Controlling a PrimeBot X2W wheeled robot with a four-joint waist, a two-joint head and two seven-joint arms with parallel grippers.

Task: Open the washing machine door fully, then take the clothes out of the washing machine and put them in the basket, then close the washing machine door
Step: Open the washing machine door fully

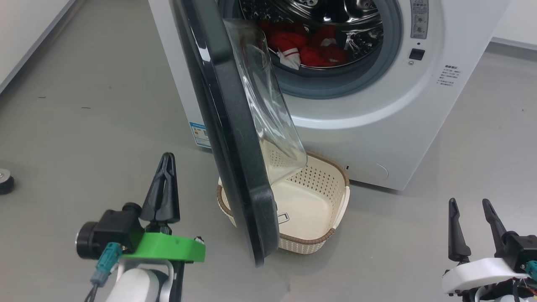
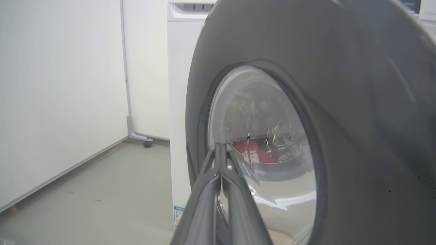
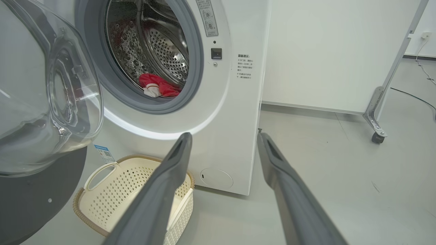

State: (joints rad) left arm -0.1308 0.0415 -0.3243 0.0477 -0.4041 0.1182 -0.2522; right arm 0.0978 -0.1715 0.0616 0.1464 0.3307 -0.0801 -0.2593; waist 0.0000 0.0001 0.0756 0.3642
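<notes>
The white washing machine (image 1: 377, 126) stands ahead with its black-rimmed door (image 1: 230, 138) swung partly out, edge-on to me. Red and white clothes (image 1: 310, 46) lie in the steel drum, the same clothes (image 3: 158, 86) showing past the grey gasket. The cream basket (image 1: 331, 235) sits on the floor under the door, empty. My left gripper (image 1: 167, 157) is shut on nothing, left of the door and apart from it; the left gripper (image 2: 219, 146) points at the door's outer face (image 2: 357, 112). My right gripper (image 1: 468, 204) stands open at the lower right, the right gripper (image 3: 223, 136) aimed at the machine's lower front.
Grey floor stretches to the left and right of the machine. A small dark round object (image 1: 5, 180) lies at the far left. A white panel on a castor frame (image 3: 376, 136) stands right of the machine, with a wall (image 2: 61, 102) on the left.
</notes>
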